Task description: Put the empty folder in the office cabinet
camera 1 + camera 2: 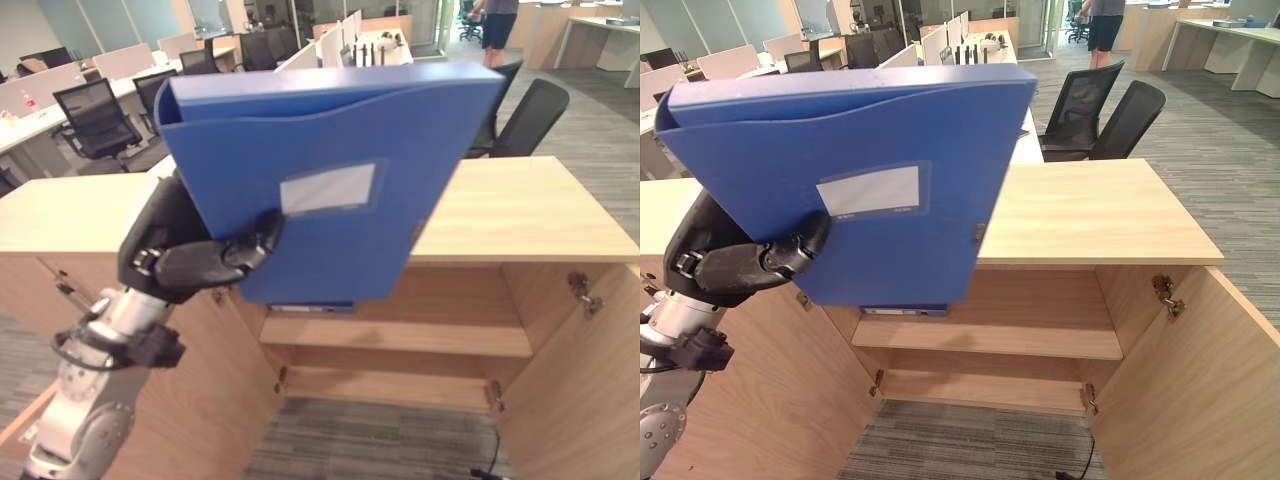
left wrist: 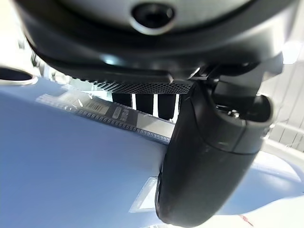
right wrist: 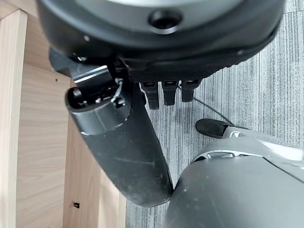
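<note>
I had the blue folder [image 1: 330, 180] pinched in my left hand [image 1: 190, 262], thumb on its front, high above the open cabinet [image 1: 520, 215], so I judged it best to tip it flat and slide it slowly onto the shelf [image 1: 400, 335].
</note>
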